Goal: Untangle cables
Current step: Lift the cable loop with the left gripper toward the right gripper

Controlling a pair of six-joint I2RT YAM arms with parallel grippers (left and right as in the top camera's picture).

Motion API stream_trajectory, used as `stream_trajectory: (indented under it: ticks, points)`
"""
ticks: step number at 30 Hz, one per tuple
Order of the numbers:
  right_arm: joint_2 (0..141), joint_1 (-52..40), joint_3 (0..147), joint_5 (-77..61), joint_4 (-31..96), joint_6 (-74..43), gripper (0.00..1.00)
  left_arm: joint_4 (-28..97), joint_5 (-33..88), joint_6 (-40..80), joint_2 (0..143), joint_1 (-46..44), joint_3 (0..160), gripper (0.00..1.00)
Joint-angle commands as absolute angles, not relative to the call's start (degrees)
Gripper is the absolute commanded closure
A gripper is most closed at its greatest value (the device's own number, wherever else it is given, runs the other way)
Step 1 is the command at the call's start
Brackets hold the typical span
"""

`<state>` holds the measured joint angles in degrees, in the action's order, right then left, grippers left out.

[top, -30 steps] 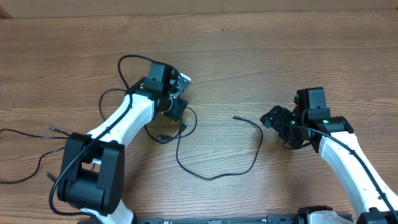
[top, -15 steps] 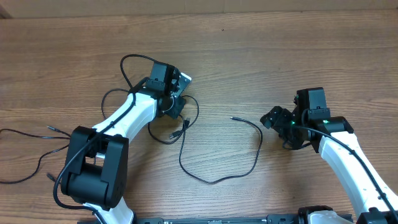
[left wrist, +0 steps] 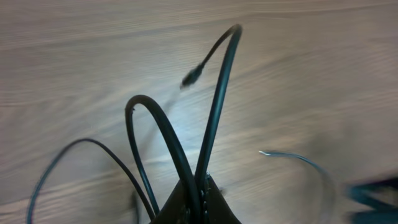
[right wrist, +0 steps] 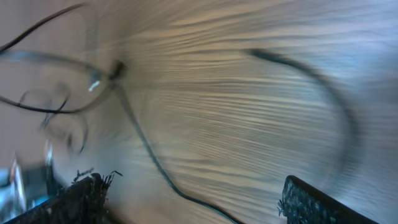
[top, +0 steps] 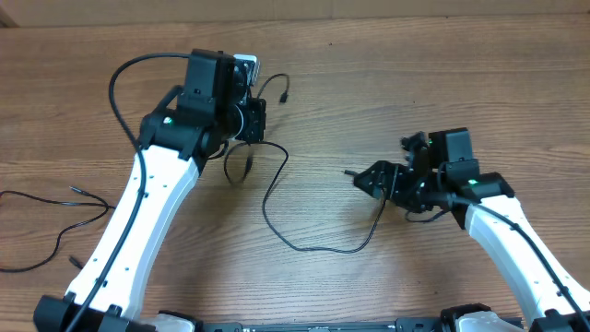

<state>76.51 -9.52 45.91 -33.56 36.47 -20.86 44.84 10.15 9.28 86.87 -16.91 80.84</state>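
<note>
left gripper [left wrist: 198, 190] amid looped cables [left wrist: 216, 112]

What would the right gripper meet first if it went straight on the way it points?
Probably the plug tip of the cable, lying just ahead of the open right gripper, which points left. Height is unclear, so it might pass above.

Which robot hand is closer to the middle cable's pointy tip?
Right. The open right gripper is beside the thin black cable's tip; the left gripper grips cables far left.
</note>
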Motion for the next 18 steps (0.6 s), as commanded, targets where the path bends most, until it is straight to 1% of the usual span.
stream_trajectory:
  ticks: [1,4,7,10,12,14,16,17,18]
  points:
    - [76.7,-14.8,46.1,-43.9,31.3,-11.7,0.12,45.7,24.5,11.8,84.2,-17.3,81.6,0.96]
    - [76.8,-20.4,46.1,-42.0,25.0,-11.7,0.12,46.0,29.8,11.8,83.9,-17.3,81.6,0.96]
    - [76.9,-26.2,46.1,-35.5,19.6,-11.7,0.12,46.1,35.7,11.8,83.9,-17.3,81.6,0.96]
    - [77.2,-30.1,46.1,-28.3,16.9,-11.7,0.13,46.2,39.7,11.8,83.9,-17.3,81.6,0.96]
    - [77.6,-31.3,46.1,-28.1,15.1,-11.7,0.13,46.2,40.7,11.9,83.9,-17.3,81.6,0.96]
    - [78.9,-32.5,46.1,-28.1,12.8,-11.7,0.21,46.2,43.4,11.9,83.9,-17.3,81.6,0.96]
    - [80.2,-32.9,46.1,-28.1,11.6,-11.7,0.33,46.2,46.0,11.8,83.9,-17.3,81.6,0.96]
    - [81.2,-32.9,46.1,-28.1,11.1,-11.7,0.4,46.3,46.5,11.8,83.9,-17.3,81.6,0.96]
    - [82.1,-32.9,46.1,-28.1,10.9,-11.7,0.51,46.4,46.5,11.8,83.9,-17.3,81.6,0.96]
